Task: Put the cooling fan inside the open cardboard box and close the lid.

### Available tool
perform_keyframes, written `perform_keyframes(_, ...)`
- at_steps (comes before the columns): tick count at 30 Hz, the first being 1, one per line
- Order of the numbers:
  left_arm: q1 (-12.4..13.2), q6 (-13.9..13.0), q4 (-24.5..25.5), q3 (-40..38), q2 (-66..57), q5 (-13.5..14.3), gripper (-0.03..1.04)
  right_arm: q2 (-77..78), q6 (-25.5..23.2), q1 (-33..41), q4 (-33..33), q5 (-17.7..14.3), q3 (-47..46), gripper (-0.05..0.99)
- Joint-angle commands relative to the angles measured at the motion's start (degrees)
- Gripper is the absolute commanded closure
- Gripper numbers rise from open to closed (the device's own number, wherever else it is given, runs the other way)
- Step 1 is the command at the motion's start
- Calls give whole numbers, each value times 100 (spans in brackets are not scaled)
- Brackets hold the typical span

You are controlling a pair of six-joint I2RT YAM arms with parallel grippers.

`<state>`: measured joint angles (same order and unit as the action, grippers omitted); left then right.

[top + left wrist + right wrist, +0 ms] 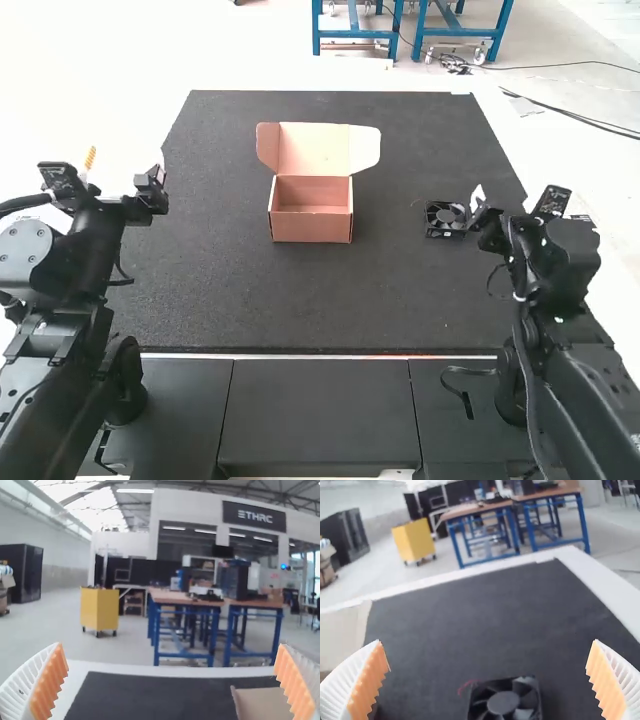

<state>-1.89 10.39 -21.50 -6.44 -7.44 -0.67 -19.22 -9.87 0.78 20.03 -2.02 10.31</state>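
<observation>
The small black cooling fan (447, 217) lies flat on the black mat (330, 290), to the right of the open cardboard box (311, 208). The box's lid (315, 148) stands open at its far side. My right gripper (482, 215) hovers open just right of the fan. In the right wrist view the fan (504, 700) sits between and just short of the white ribbed fingers (362, 685), with a red wire at its edge. My left gripper (150, 190) is open at the mat's left edge, well away from the box; part of the box (255, 702) shows near its fingers (45, 685).
The mat covers most of the table, with pale bare table (120, 130) around it. The box flap (340, 635) is at the edge of the right wrist view. Open mat lies between the fan and the box.
</observation>
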Motion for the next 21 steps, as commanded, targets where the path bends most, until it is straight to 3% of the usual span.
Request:
perform_keyframes(1, 22, 103, -100, -402, -820, 137, 4, -1251, -208, -157, 115, -35, 666, 2)
perform_keyframes(4, 13, 86, -276, -824, -1972, 128, 4, -2630, -235, -262, 150, 114, 1351, 2)
perform_keyframes(10, -13, 86, -223, -2169, -4661, -162, 4, -4757, -200, -517, 115, 229, 2810, 2)
perform_keyframes(12, -48, 77, 190, -2775, -5355, -259, 4, -5258, 117, -587, -52, 272, 3188, 2)
perform_keyframes(14, -136, 7, 603, -3338, -5953, -426, 4, -5619, 644, -675, -157, 483, 3461, 2)
perform_keyframes(16, -303, -90, 1007, -3865, -6436, -654, 4, -5874, 679, -772, -307, 1002, 3628, 2)
perform_keyframes(17, -382, -90, 1244, -4111, -6647, -821, 4, -5961, 732, -781, -298, 984, 3680, 2)
perform_keyframes(19, -444, -73, 1587, -4507, -6964, -1445, 4, -6252, 881, -790, -448, 984, 3821, 2)
perform_keyframes(21, -444, -90, 1570, -4682, -7148, -1480, 4, -6665, 1084, -781, -667, 1002, 3970, 2)
